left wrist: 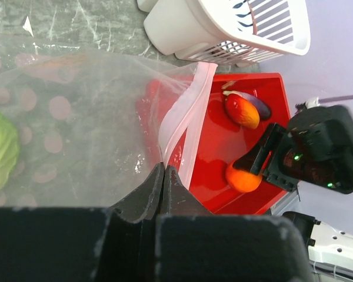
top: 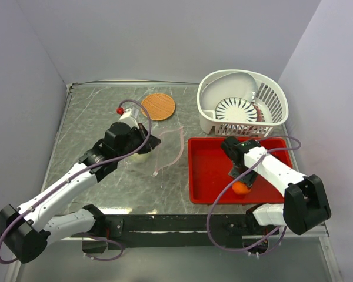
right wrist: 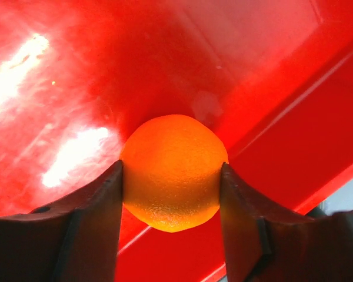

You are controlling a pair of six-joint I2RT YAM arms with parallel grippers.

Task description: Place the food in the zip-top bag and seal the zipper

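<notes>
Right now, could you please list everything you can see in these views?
zip-top bag: 1, clear, left of the tray
cabbage-like ball: 1, pale green, seen through the bag's plastic
orange ball: 1, orange, in the tray
oval fruit: 1, orange-red, in the tray
purple piece: 1, dark, beside the oval fruit
tray: 1, red, right side of the table
slotted basket: 1, white, behind the tray
striped plate: 1, white and dark, in the basket
round disc: 1, orange-brown, far side of table
left gripper: 1, black, shut on the bag's mouth edge
right gripper: 1, black, shut on the orange ball
</notes>
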